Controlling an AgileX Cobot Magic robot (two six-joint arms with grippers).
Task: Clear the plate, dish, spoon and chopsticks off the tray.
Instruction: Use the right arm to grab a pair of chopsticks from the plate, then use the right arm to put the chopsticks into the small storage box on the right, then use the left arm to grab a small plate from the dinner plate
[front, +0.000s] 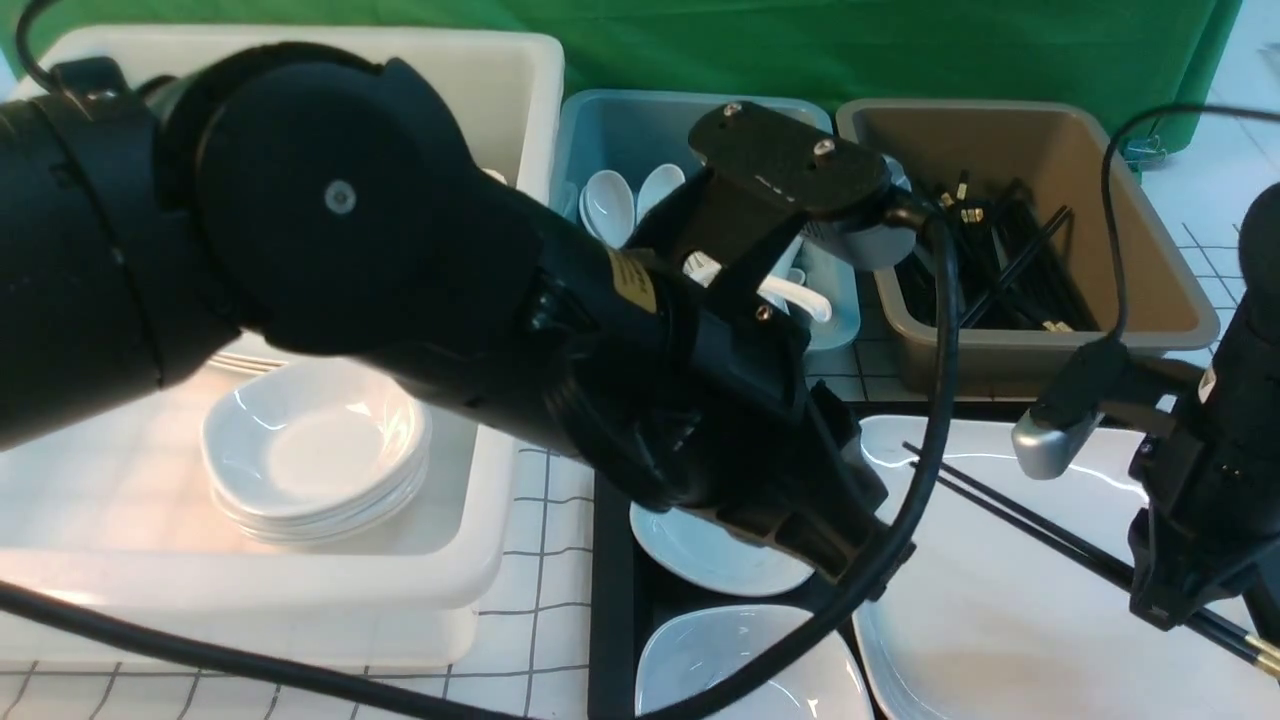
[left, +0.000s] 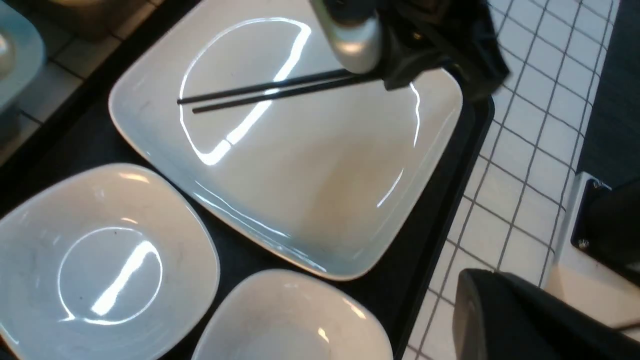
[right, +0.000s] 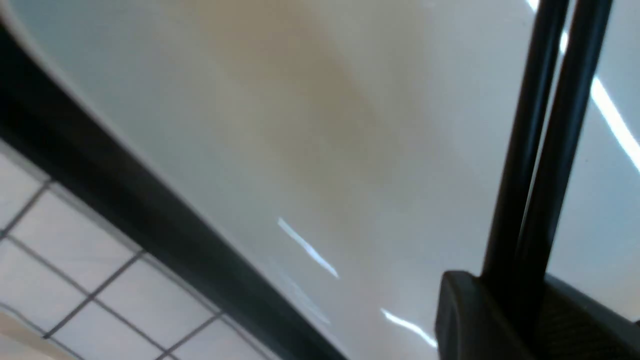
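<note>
Bench, gridded white cover. The black tray sits at the near right. Three tubs stand along the far edge:
- white tub with stacked small dishes
- teal tub with white soup spoons
- brown tub with black chopsticks

The plate fills the right part of the tray. Two small white dishes lie along the tray's left edge, one behind the other.

The chopsticks are held side by side, diagonally over the plate. Their thin tips point toward its far left corner and the gold-banded ends are at its near right edge.

Right claw: closed on the chopsticks near their thick ends. In the right wrist view both sticks run between the fingers.

Left claw: closed, nothing seen in it. It is high over the tray's near part, beside the plate. In the front view it shows at the end of the left arm.
</note>
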